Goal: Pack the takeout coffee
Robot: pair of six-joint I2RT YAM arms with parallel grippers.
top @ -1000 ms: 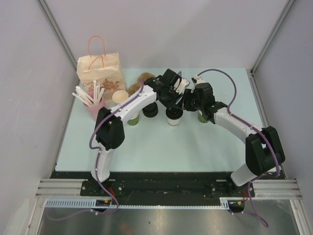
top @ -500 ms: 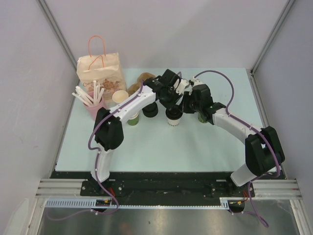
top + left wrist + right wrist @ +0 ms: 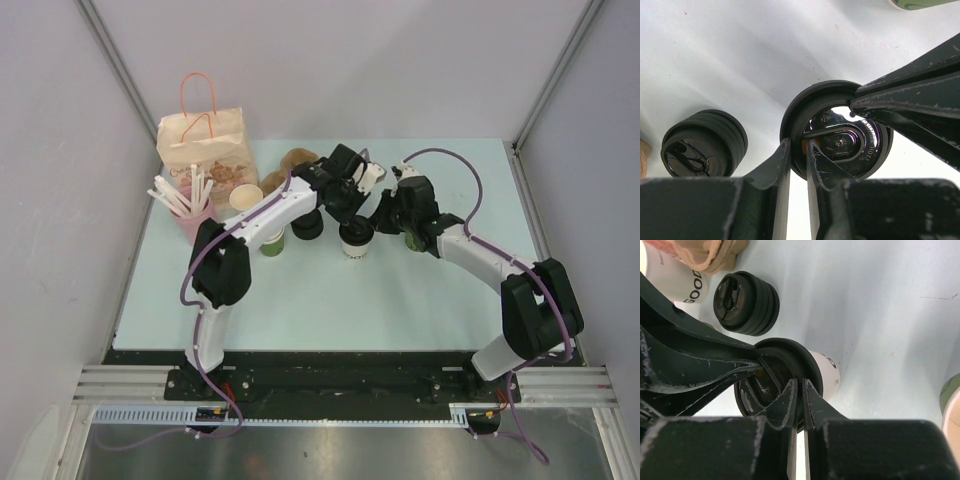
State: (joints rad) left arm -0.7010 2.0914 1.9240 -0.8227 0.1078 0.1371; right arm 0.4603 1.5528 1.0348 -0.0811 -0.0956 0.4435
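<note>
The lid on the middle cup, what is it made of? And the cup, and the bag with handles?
The lid looks like black plastic: it is moulded with raised rings, and its top shines glossy under the light. The cup seems to be paper, matte white with printed letters. The bag looks like tan paper, dull and printed, with thin pink loop handles, perhaps cord.

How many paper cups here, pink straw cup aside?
4: open white cup by the bag; green cup beneath left arm; lidded white cup mid-table; second green cup beneath right arm. More may be hidden.
</note>
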